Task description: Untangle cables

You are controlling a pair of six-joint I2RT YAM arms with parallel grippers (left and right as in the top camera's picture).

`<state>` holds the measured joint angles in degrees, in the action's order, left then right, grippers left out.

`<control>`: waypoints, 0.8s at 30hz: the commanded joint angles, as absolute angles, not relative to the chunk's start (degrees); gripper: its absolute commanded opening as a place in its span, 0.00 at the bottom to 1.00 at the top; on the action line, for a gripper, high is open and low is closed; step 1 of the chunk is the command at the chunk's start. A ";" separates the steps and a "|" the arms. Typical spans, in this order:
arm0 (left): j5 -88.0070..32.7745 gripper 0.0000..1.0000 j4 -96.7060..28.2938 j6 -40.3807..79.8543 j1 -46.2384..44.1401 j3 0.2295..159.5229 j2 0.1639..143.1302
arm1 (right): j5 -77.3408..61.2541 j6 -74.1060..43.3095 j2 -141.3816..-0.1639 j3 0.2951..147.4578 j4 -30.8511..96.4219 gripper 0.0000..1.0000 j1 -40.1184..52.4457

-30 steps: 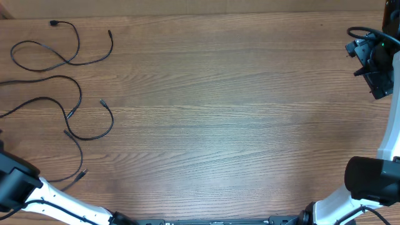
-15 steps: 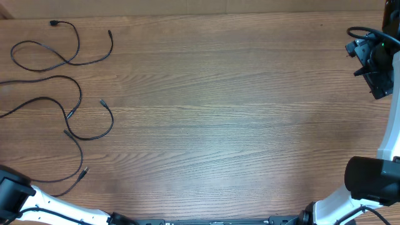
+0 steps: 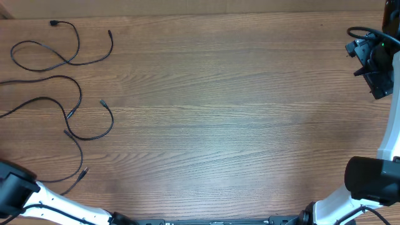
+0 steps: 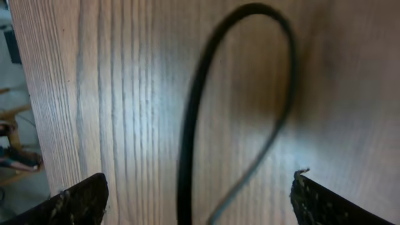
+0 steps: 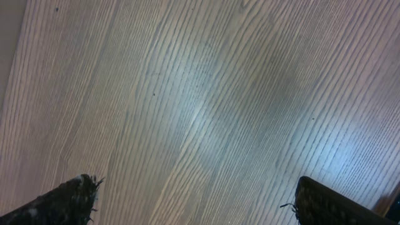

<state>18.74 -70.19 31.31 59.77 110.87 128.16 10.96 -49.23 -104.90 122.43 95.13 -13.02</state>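
Wooden table (image 3: 219,112) seen from above. Thin black cables (image 3: 69,114) lay in loose loops at its left end, some overlapping one another. The left gripper (image 4: 199,200) hung over one cable loop (image 4: 194,94), fingers spread wide, grasping nothing. The right gripper (image 5: 197,203) was likewise spread wide and empty, above bare wood.

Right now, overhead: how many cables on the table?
4, probably. Top cable looped at the far-left corner; second cable and third cable cross mid-left, running off the edge; fourth cable by the left gripper. Overlaps may hide more.
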 commanded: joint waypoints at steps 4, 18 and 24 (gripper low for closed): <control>20.56 1.00 -67.79 30.61 55.94 110.85 115.68 | 11.97 -49.04 -104.51 122.19 94.80 1.00 -12.93; -39.51 1.00 -70.13 24.18 43.68 110.85 99.18 | 11.97 -49.04 -104.51 122.19 94.80 1.00 -12.93; -47.55 1.00 -78.32 10.35 28.99 110.83 99.02 | 11.97 -49.04 -104.51 122.19 94.80 1.00 -12.93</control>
<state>-38.13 -75.90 20.49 36.40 110.48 100.07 10.94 -49.23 -104.90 122.43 95.07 -13.04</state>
